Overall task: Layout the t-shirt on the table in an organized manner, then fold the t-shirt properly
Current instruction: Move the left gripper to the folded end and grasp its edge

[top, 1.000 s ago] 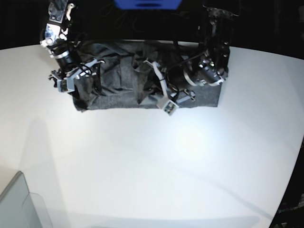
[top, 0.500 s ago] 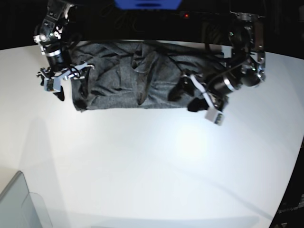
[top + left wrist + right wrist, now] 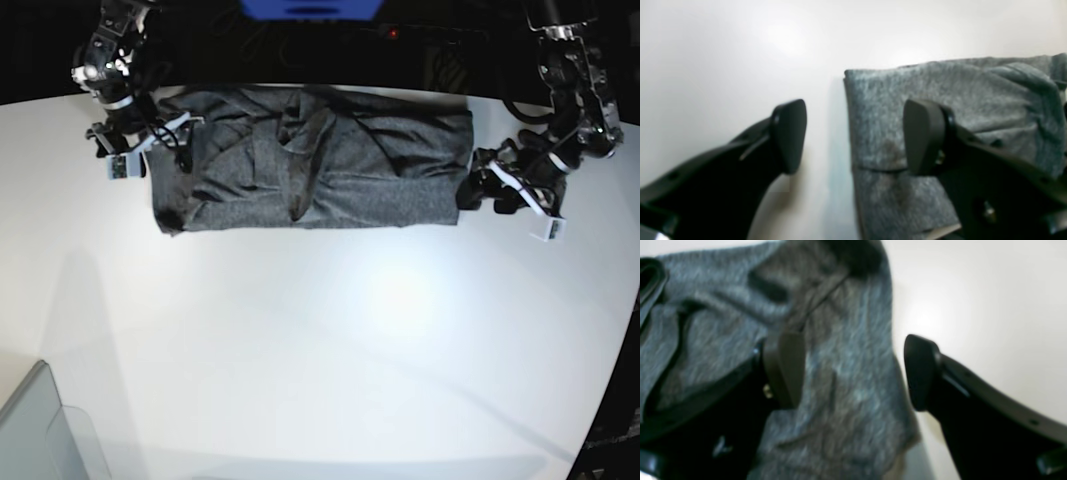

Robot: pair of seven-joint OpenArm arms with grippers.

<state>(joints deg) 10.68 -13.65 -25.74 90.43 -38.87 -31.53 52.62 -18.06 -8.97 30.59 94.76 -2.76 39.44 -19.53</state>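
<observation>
While the heathered dark grey knit t-shirt (image 3: 315, 160) lies as a rumpled band across the glossy white table (image 3: 330, 350), both grippers gape empty beside its ends; smoothing and further folding remain.

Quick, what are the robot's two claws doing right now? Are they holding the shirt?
Left gripper: open, holding nothing, straddling the t-shirt's edge.
Right gripper: open, holding nothing, over the t-shirt's other end.

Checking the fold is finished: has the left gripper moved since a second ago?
Yes. The left gripper has swung off the middle of the t-shirt to beyond its end, in the base view's right.
</observation>
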